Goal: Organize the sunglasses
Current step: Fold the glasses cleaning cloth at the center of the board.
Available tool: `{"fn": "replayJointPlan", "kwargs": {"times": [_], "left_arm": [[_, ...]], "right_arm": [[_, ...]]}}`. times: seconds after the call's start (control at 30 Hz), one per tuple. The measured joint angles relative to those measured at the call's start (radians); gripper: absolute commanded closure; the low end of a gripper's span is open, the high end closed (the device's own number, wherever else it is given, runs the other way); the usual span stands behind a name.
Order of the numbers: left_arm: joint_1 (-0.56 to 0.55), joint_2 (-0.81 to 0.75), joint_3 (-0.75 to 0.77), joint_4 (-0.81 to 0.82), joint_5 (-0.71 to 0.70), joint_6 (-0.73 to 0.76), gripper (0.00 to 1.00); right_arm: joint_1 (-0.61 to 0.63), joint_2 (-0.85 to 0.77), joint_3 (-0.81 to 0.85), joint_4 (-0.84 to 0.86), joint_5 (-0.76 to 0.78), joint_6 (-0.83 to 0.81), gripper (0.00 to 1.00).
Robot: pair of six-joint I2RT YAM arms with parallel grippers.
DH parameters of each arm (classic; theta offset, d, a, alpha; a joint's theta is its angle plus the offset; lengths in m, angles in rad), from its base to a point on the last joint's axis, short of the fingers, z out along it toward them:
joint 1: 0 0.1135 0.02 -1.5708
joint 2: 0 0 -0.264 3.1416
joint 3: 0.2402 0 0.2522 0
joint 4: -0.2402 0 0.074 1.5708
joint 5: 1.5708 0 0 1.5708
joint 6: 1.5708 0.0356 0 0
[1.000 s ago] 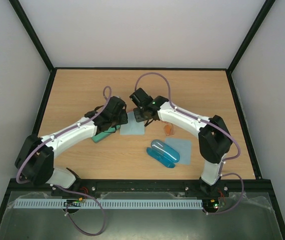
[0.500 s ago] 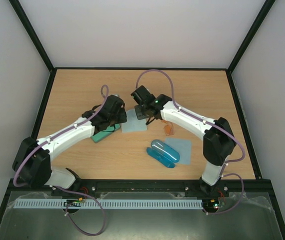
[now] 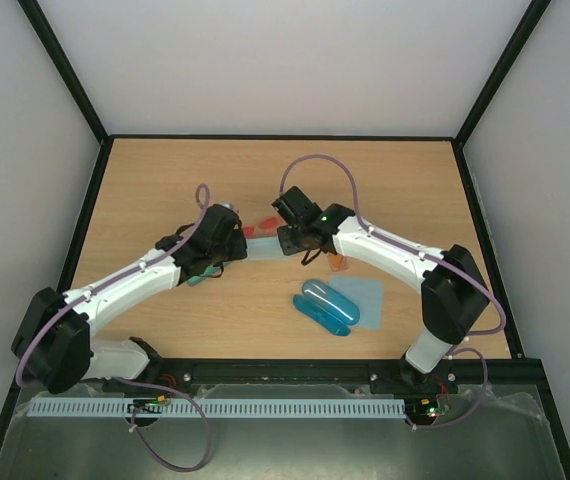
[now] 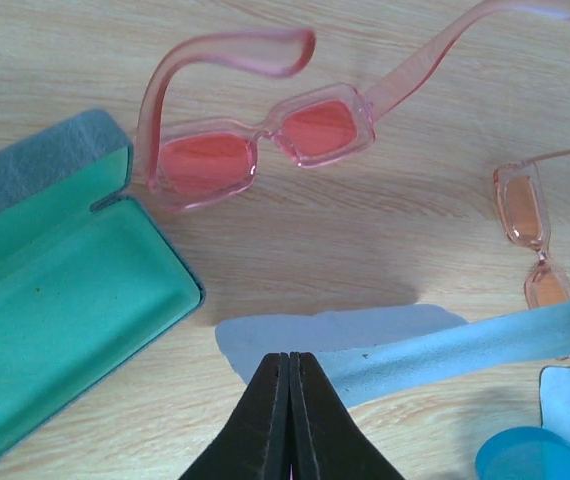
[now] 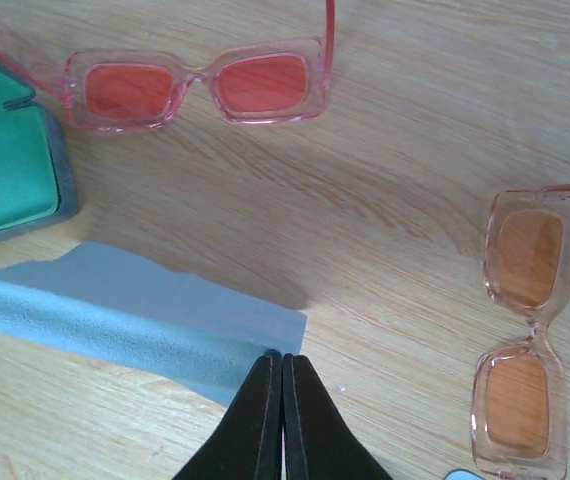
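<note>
The red-pink sunglasses (image 4: 265, 140) lie open on the wood, seen also in the right wrist view (image 5: 195, 90) and the top view (image 3: 261, 226). The orange sunglasses (image 5: 523, 330) lie to their right, in the left wrist view (image 4: 533, 240) and the top view (image 3: 340, 264). My left gripper (image 4: 290, 362) and right gripper (image 5: 283, 360) are each shut on one end of a pale blue cloth (image 4: 435, 345) (image 5: 135, 310). It hangs stretched between them just above the table, nearer than the red-pink pair. In the top view the left gripper (image 3: 240, 243) and right gripper (image 3: 290, 244) face each other across the cloth (image 3: 264, 251).
An open green case (image 4: 55, 290) lies under the left arm (image 3: 197, 276). A blue case (image 3: 327, 304) lies on a second pale blue cloth (image 3: 365, 293) near the front right. A black frame edges the table.
Both grippers have come toward the near edge and lifted the cloth, which lay flat before, into a band between them. The red-pink sunglasses now show behind it.
</note>
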Motion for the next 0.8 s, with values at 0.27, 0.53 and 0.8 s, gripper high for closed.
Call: {"fn": "replayJointPlan", "kwargs": {"times": [0.27, 0.53, 0.8], "left_arm": [[-0.01, -0.022, -0.047, 0.006, 0.015, -0.016, 0.98], [-0.017, -0.023, -0.066, 0.003, 0.015, -0.023, 0.98], [-0.022, -0.061, -0.102, 0.003, 0.015, -0.035, 0.98]], "right_arm": [[0.01, -0.024, -0.059, 0.032, -0.05, 0.013, 0.99], [0.042, -0.024, -0.093, 0.039, -0.058, 0.031, 0.99], [0.063, -0.024, -0.108, 0.042, -0.06, 0.038, 0.99]]}}
